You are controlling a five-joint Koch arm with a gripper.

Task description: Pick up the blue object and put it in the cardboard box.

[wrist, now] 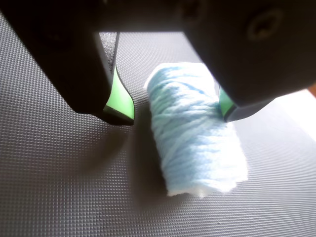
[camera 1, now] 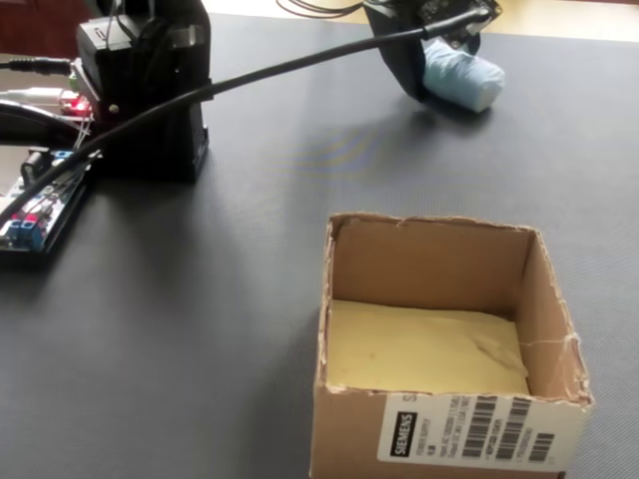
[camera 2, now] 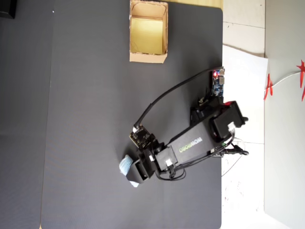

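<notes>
The blue object (wrist: pixel 195 143), a pale blue yarn-like bundle, lies on the dark textured mat. My gripper (wrist: pixel 174 115) is open and straddles its far end. The right green pad (wrist: pixel 224 102) touches the bundle. The left green pad (wrist: pixel 120 98) stands apart from it with a gap of mat showing. In the fixed view the blue object (camera 1: pixel 464 78) sticks out from under the gripper (camera 1: pixel 431 52) at the far side of the mat. From overhead the bundle (camera 2: pixel 126 165) peeks out beside the gripper (camera 2: pixel 135 172). The cardboard box (camera 1: pixel 424 264) stands open and upright near the front; overhead, the box (camera 2: pixel 148 57) is far from the arm.
The arm's black base (camera 1: pixel 150 90) stands at the far left in the fixed view, with a circuit board (camera 1: pixel 35 215) beside it and a cable (camera 1: pixel 280 70) running to the wrist. Overhead, the mat's right edge (camera 2: pixel 222 47) meets a white surface.
</notes>
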